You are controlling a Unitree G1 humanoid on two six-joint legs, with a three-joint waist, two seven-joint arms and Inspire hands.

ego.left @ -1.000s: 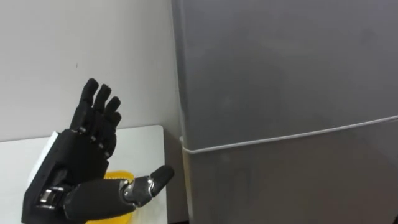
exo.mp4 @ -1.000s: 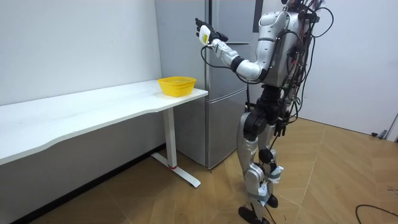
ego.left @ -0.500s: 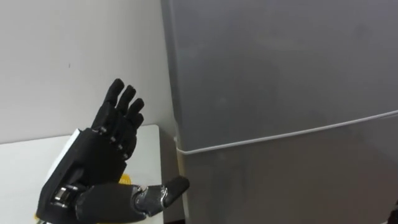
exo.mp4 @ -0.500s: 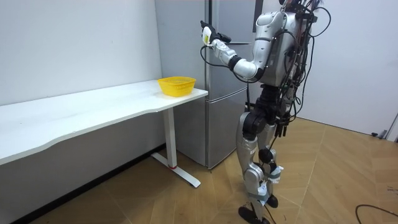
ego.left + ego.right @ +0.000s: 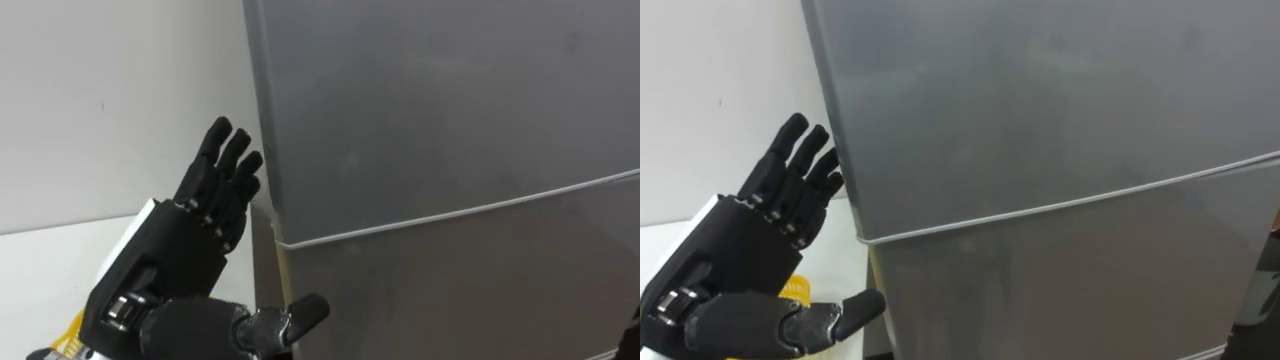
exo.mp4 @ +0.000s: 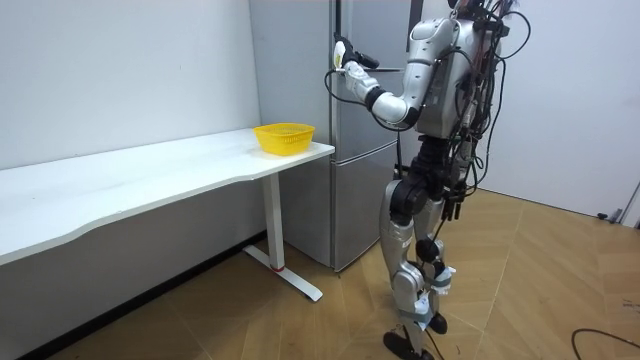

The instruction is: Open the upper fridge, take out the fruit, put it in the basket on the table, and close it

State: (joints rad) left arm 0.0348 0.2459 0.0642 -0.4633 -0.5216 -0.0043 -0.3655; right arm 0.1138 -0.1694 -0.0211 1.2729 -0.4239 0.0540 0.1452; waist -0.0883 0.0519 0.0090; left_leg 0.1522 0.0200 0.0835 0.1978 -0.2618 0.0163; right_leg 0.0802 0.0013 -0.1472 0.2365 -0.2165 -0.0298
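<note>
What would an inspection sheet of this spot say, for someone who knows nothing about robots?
Surface: white table, yellow basket at its end nearest the fridge.
Job's things: fridge, upper and lower doors shut.
Clutter: nothing seen.
Hands: left hand open, fingers straight, raised beside the upper door's left edge.
Cables: a black one on the floor, besides the robot's own.
Surroundings: white wall, wooden floor; robot stands facing the fridge.
</note>
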